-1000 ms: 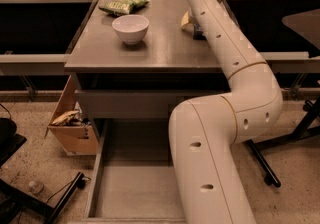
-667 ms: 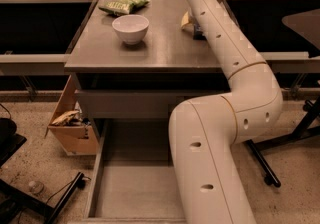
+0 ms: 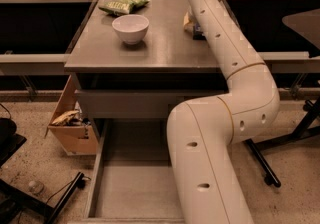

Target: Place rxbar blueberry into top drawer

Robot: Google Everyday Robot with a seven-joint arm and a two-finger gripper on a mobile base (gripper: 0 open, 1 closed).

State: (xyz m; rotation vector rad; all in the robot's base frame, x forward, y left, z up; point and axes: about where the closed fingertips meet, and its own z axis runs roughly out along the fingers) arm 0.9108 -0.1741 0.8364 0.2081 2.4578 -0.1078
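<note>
My gripper [image 3: 191, 24] is down on the far right part of the grey cabinet top [image 3: 150, 48], mostly hidden behind my own white arm [image 3: 225, 43]. A small dark thing [image 3: 198, 32], seemingly the rxbar blueberry, shows right at the gripper against the arm. Whether it is held cannot be told. The top drawer [image 3: 135, 193] stands pulled out at the bottom of the view, with a bare grey floor and low side walls. My arm's lower link covers its right side.
A white bowl [image 3: 130, 28] stands on the cabinet top left of the gripper, with a green snack bag [image 3: 123, 5] behind it. A tan cardboard box [image 3: 70, 123] sits on the floor left of the cabinet. Black chair legs [image 3: 265, 168] are at the right.
</note>
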